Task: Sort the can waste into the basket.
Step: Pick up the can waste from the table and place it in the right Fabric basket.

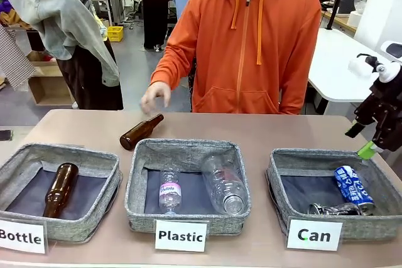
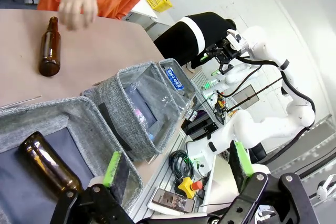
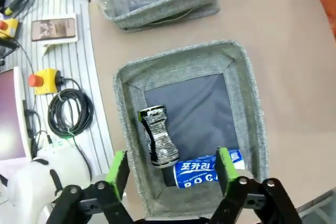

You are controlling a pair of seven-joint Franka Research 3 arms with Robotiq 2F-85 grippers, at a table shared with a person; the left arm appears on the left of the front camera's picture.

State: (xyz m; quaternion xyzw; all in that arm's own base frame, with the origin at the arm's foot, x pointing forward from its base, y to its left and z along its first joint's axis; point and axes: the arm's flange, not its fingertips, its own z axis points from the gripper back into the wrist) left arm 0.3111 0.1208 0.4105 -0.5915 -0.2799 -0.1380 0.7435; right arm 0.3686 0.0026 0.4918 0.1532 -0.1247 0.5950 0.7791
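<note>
Front view: three grey fabric baskets stood in a row on the tabletop (image 1: 264,131), carded "Bottle", "Plastic" and "Can".
Can basket (image 1: 276,177): it held both cans, against its right and near sides.
Blue can (image 1: 353,186): lay on its side by the basket's right wall, white lettering up.
Crushed can (image 3: 159,136): lay on the dark floor, just beside the blue can, seen from my right wrist.
My right fingers (image 3: 170,163): were spread wide and held nothing, hanging above the Can basket's right side.
My left fingers (image 2: 176,167): were parted and held nothing, beside the Bottle basket (image 2: 31,121), where a brown bottle (image 2: 47,166) lay.
Plastic basket (image 1: 135,183): held two clear plastic bottles (image 1: 223,183).
Loose brown bottle (image 1: 141,132): lay on the tabletop behind the Plastic basket.
Person's hand (image 1: 155,96): hovered just above that loose bottle.
</note>
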